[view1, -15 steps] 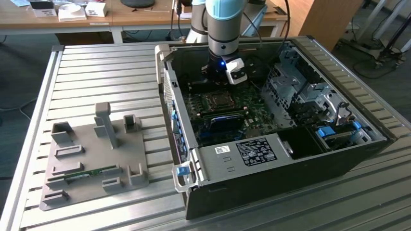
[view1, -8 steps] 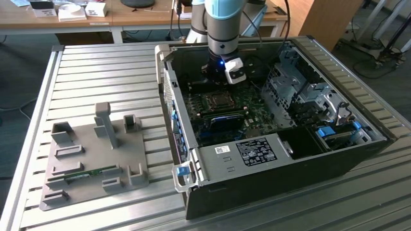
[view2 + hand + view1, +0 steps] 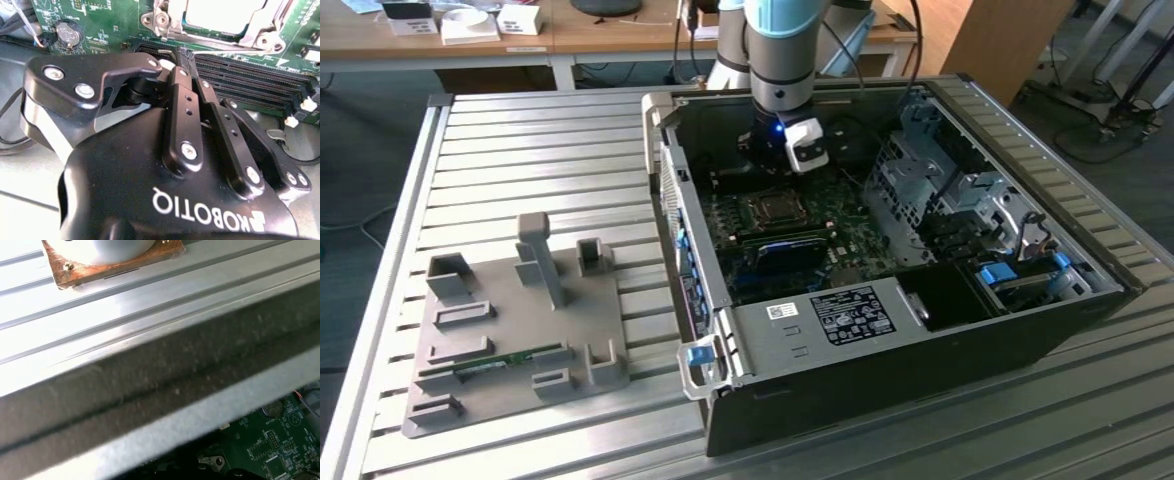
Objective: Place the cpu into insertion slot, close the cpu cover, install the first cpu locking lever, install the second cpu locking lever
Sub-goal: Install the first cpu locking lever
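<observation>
Hand [image 3: 184, 55] work here sits low inside the open computer case [image 3: 881, 330], just short of the insertion slot [image 3: 774, 210] on the green board [image 3: 100, 25]. In the second wrist view the two black fingers [image 3: 186, 107] lie side by side with their tips pressed together and nothing visible between them, so the hand reads as closed and empty. That fits pushing or hooking a thin part better than carrying one.

Just beyond the fingertips, the cpu [image 3: 222, 12] lies in the slot, its pale top showing through the square cut-out of the cpu cover [image 3: 260, 35]. The silvery frame appears to lie flat over the chip, which suggests the chip is seated and the cover is down. I cannot tell whether either locking lever is latched; the rods along the frame are too partly seen to judge.

Between the fingertips and the socket run the long black memory slots [image 3: 250, 85], which the hand reaches across. Its low, slanted pose probably keeps the fingertips at the height of the frame's edge while the body clears the case wall.

Well away from the hand, on the ribbed tabletop [image 3: 520, 150], a grey fixture plate [image 3: 507, 340] carries a green strip-shaped board in one of its holders.
</observation>
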Controlling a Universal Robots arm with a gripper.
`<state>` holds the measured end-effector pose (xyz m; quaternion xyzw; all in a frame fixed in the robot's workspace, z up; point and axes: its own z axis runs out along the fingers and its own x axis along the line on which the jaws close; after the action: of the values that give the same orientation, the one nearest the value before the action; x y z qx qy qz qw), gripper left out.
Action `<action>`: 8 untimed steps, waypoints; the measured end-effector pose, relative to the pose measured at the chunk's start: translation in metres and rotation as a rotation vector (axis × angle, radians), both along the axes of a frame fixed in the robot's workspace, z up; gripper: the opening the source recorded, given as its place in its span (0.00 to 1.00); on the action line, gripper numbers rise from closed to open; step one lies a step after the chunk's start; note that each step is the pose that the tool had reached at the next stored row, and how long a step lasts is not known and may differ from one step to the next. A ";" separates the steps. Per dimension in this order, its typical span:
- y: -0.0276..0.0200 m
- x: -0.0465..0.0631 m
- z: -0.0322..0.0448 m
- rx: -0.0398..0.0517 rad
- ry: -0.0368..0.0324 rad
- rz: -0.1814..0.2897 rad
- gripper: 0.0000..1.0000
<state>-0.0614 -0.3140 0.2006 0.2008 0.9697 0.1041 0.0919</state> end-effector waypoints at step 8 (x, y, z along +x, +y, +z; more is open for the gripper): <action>-0.0001 0.003 -0.0004 0.0000 0.0001 -0.003 0.11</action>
<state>-0.0587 -0.3141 0.2002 0.2022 0.9694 0.1040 0.0920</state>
